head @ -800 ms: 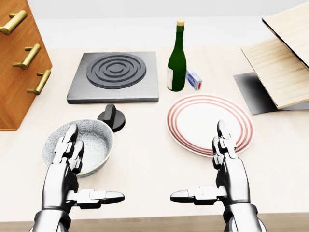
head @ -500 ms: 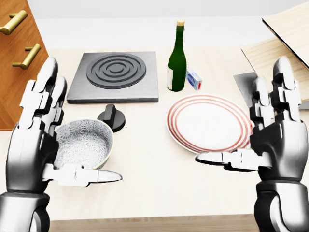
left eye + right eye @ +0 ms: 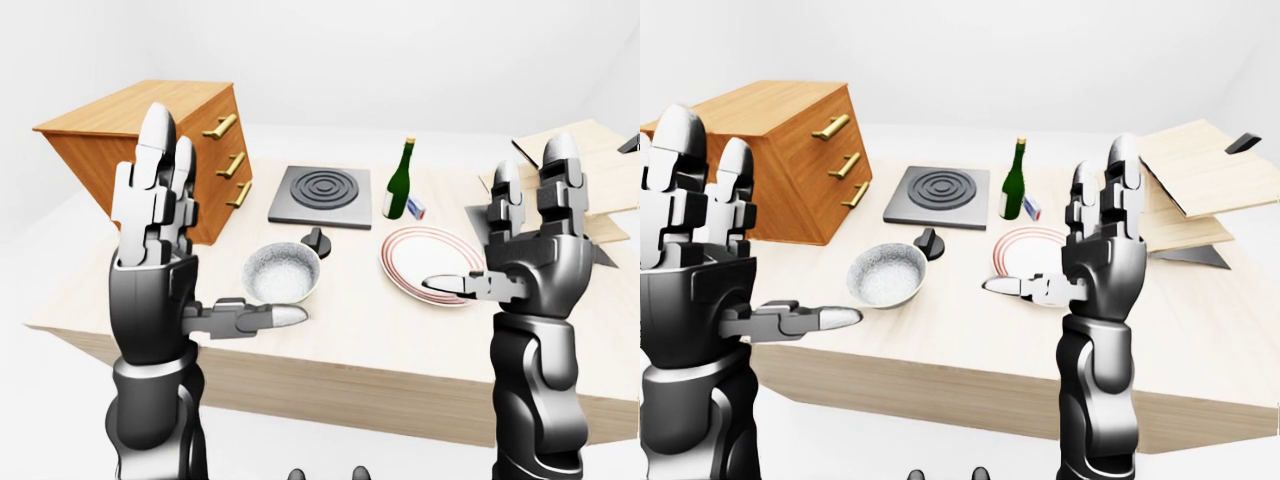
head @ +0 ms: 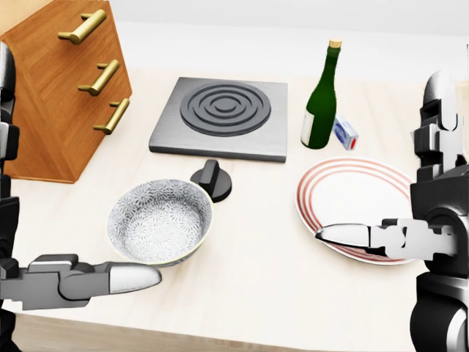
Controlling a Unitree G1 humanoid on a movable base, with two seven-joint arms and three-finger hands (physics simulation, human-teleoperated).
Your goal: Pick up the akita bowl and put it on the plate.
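The akita bowl, grey-white with a flower pattern inside, stands upright on the pale wooden table, left of centre in the head view. To its right lies the white plate with red rings. My left hand is raised above the near table edge, open, fingers pointing up and thumb reaching toward the bowl without touching it. In front of the plate my right hand is lifted the same way, open and holding nothing.
A wooden drawer cabinet stands at the table's left. Beyond the bowl are a black knob and a dark stove plate. A green bottle and small box sit above the plate. Wooden boards lie far right.
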